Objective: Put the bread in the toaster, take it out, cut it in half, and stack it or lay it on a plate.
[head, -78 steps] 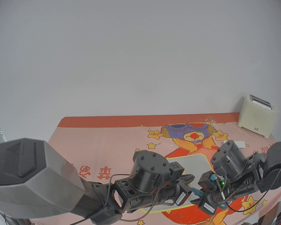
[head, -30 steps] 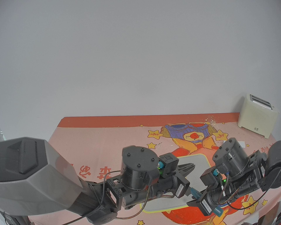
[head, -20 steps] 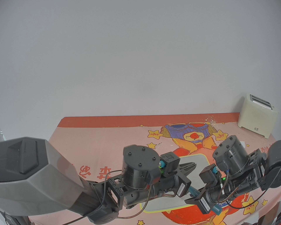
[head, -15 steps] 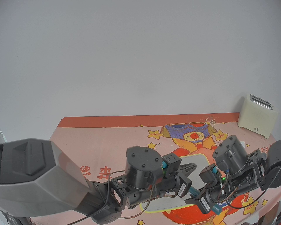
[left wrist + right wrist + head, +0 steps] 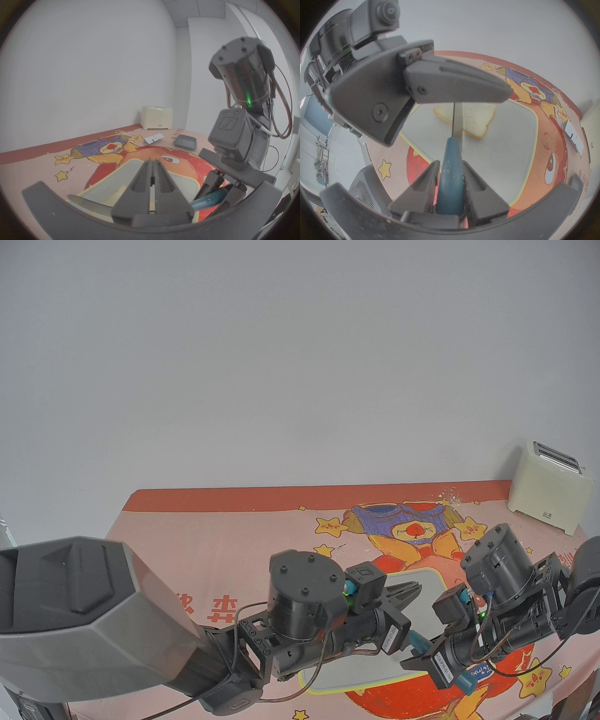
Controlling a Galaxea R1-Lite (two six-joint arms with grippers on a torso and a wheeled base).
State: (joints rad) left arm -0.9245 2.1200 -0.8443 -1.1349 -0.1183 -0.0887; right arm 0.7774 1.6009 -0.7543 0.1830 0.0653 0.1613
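Note:
A slice of bread point(image 5: 475, 117) lies flat on the grey cutting board point(image 5: 503, 150) with a yellow rim. My right gripper point(image 5: 451, 184) is shut on the blue handle of a knife point(image 5: 451, 165). The knife's blade point(image 5: 457, 120) reaches across the middle of the slice. My left gripper point(image 5: 409, 593) hangs shut just above the bread, with its fingers point(image 5: 456, 82) over the slice's far edge; I cannot tell whether they touch it. In the head view the arms hide the bread, and my right gripper point(image 5: 431, 654) sits at the board's point(image 5: 431, 596) near right edge.
The cream toaster point(image 5: 550, 489) stands at the table's far right corner. A dark grey plate point(image 5: 185, 142) and a small white object point(image 5: 153, 139) lie between the toaster and the board. The left half of the patterned tablecloth point(image 5: 206, 546) is open.
My left gripper has moved farther over the board, away from the table's near edge. The right arm with the knife has shifted slightly to the right.

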